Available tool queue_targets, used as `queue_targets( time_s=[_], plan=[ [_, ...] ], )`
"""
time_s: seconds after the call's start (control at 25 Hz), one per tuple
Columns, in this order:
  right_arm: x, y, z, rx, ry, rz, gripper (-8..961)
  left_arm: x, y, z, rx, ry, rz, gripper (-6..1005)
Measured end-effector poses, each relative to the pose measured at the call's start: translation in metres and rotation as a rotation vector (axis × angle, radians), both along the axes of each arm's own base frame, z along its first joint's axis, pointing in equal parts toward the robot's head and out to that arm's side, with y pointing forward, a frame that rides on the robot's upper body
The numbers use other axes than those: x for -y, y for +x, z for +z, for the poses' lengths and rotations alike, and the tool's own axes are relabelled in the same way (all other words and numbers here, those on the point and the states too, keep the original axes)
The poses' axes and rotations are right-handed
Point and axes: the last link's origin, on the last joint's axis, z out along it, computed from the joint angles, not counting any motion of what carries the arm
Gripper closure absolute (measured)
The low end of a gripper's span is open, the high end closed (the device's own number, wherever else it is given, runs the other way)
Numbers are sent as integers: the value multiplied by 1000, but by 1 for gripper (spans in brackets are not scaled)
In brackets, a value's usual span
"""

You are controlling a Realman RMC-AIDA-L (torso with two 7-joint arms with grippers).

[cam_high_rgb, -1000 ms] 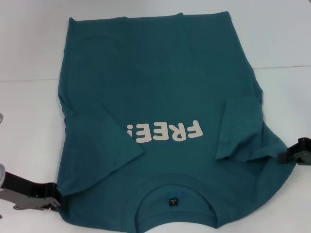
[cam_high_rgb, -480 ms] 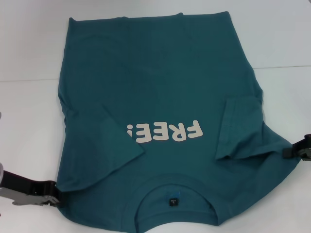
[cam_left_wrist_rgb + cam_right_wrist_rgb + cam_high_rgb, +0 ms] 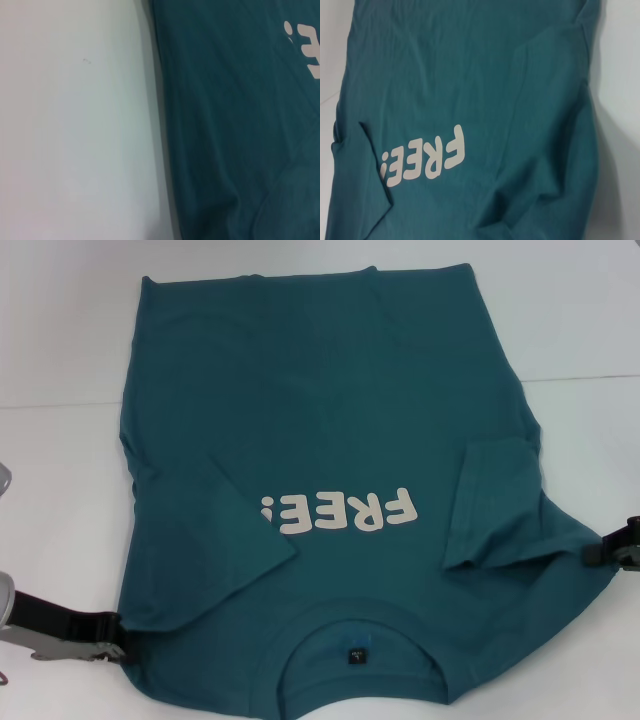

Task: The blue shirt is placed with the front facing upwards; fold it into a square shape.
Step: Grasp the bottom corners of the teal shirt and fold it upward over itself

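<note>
The blue shirt (image 3: 330, 420) lies flat on the white table, front up, with its cream "FREE!" lettering (image 3: 340, 512) upside down to me and the neckline (image 3: 355, 640) at the near edge. Both short sleeves are folded inward over the body, one on the left (image 3: 215, 540) and one on the right (image 3: 495, 505). My left gripper (image 3: 115, 635) sits low at the shirt's near left shoulder corner, touching its edge. My right gripper (image 3: 612, 552) is at the shirt's right shoulder edge, mostly cut off by the picture's border. The left wrist view shows the shirt (image 3: 240, 125) beside bare table; the right wrist view shows the shirt (image 3: 470, 75) with its lettering.
The white table (image 3: 60, 340) surrounds the shirt on the left, far and right sides. A faint seam line (image 3: 580, 377) crosses the table surface behind the shirt. No other objects are in sight.
The right gripper has drawn slightly outward to the right, still touching the shirt. The left gripper has shifted slightly. The shirt lies as before, except that its right shoulder is pulled outward and tauter.
</note>
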Motion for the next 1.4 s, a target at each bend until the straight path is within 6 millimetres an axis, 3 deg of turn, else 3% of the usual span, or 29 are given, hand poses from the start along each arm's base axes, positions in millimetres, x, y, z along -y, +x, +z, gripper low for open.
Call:
queue_targets(
  time_s=[0.64,0.96,1.4],
  plan=[
    [-1,-3,7,7,26,81,919,-2,4,3,16,-4,-51,959],
    [14,1,19,-34,128,179,919,7,-4,0,52,16,-116,958],
    [34,9,2,-13,182,331,919,22,-14,-2,159,94,-256,959]
  ],
)
